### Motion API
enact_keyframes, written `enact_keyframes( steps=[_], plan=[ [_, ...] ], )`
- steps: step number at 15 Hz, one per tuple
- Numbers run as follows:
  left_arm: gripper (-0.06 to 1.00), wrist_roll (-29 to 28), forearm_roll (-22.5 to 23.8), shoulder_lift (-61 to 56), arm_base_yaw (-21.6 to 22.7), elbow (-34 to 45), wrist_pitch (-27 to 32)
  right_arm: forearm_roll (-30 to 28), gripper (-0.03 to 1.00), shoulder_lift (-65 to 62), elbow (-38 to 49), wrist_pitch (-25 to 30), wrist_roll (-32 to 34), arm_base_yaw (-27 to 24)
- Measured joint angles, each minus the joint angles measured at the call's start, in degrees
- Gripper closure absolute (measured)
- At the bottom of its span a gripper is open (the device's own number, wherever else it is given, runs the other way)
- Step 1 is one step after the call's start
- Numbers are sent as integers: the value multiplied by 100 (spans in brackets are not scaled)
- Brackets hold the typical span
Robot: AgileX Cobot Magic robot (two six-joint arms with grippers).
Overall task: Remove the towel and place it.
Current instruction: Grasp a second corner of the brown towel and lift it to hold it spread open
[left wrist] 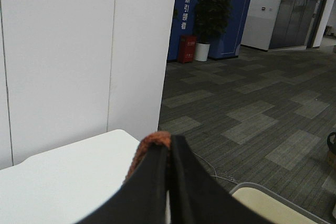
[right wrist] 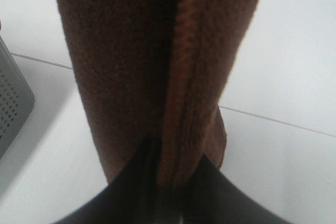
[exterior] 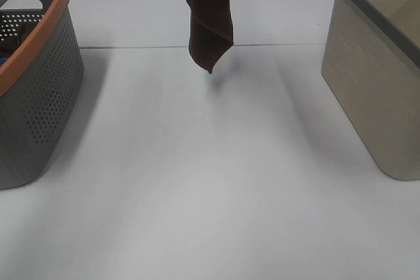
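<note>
The dark brown towel [exterior: 210,24] hangs bunched from the top middle of the exterior view, its lowest corner a little above the white table [exterior: 197,195]. Both grippers are above that view's top edge. In the left wrist view my left gripper [left wrist: 169,142] is shut on a small fold of the towel [left wrist: 152,141] that pokes out between its dark fingers. In the right wrist view the towel [right wrist: 147,66] drapes down in front of the camera, and my right gripper [right wrist: 176,156] is shut on a fold of it.
A grey perforated basket with an orange rim [exterior: 39,109] stands at the table's left, also seen as the grey basket [right wrist: 10,103]. A beige basket with a grey rim [exterior: 374,90] stands at the right. Beyond the table lie a white wall and carpeted floor.
</note>
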Motion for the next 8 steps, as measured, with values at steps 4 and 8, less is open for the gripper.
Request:
enact_keyframes(
  steps=[4, 8],
  plan=[
    [94, 17, 80, 0, 0, 0, 0, -23, 97, 0, 0, 269, -401, 0],
    [94, 17, 693, 0, 0, 0, 6, -504, 97, 0, 0, 842, -722, 0]
  ],
)
